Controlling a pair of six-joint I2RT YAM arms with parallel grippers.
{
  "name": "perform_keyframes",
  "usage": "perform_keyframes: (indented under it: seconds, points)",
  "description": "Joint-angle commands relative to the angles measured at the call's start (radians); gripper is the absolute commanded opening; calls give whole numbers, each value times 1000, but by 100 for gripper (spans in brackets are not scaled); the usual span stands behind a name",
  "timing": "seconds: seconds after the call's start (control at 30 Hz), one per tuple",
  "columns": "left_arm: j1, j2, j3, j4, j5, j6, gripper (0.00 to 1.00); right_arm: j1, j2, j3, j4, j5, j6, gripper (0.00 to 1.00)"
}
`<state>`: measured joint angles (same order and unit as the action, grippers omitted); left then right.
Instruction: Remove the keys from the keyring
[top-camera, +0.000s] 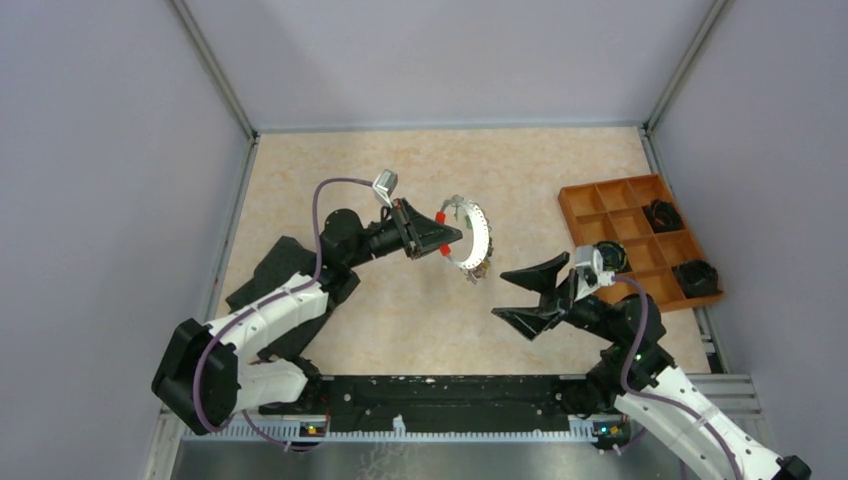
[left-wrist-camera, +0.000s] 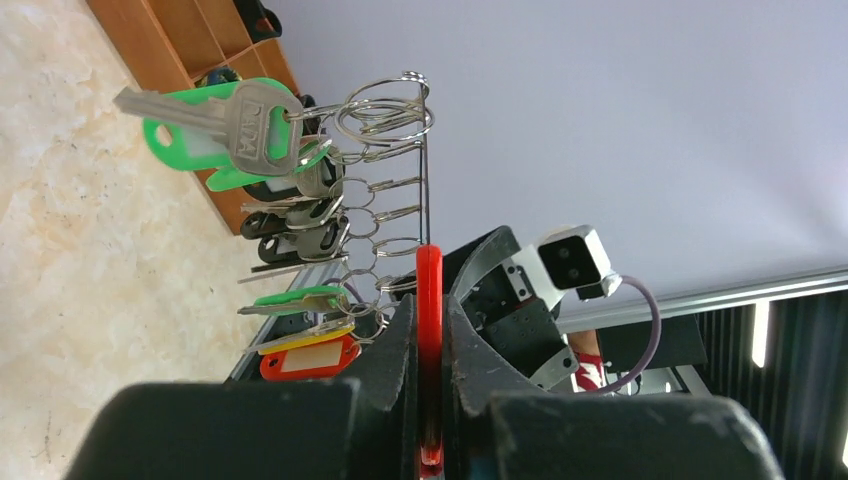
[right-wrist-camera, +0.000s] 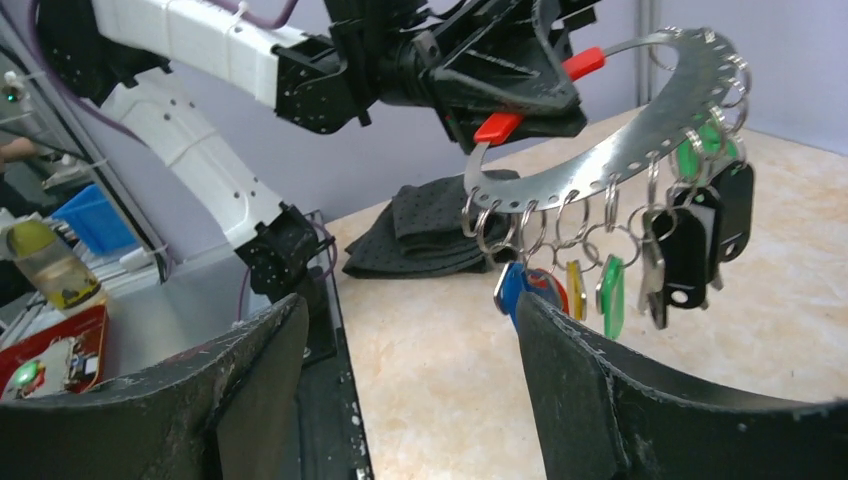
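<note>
The left gripper (top-camera: 432, 235) is clamped on the keyring (top-camera: 481, 230) by its red sleeve (left-wrist-camera: 429, 290), holding it above the desk (top-camera: 400, 320) so the keys (right-wrist-camera: 611, 290) dangle free. The right gripper (top-camera: 500, 295) faces them nearby with its jaws wide apart, probably to pick one.

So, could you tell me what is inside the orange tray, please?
Two black round objects sit in right-hand compartments; a third is partly covered by the right arm, which hides that corner.

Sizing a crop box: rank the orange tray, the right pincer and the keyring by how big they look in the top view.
1. orange tray, clearly the largest.
2. right pincer, open; it is lifted off the table, so nearness may flatter it.
3. keyring, also lifted, smallest.
</note>
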<state>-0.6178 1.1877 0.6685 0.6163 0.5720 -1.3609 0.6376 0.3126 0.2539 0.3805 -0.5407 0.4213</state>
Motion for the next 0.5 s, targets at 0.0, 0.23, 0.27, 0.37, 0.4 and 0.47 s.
perform_keyframes:
  seconds: [0.0,0.23,0.27,0.37,0.4,0.47]
  points:
    - [1,8,62,46,24,-32,0,27,-13,-35,98,-46,-44,73]
    - [1,-7,64,46,12,-32,0,161,52,-49,98,72,-171,64]
    - [0,-7,65,48,14,-33,0,196,65,-44,94,108,-204,63]
    - [1,-8,66,46,18,-33,0,300,104,-33,79,243,-290,63]
    - [1,-10,66,46,19,-33,0,322,108,-35,84,276,-310,63]
    - [0,-15,67,48,23,-32,0,345,112,-47,113,314,-330,63]
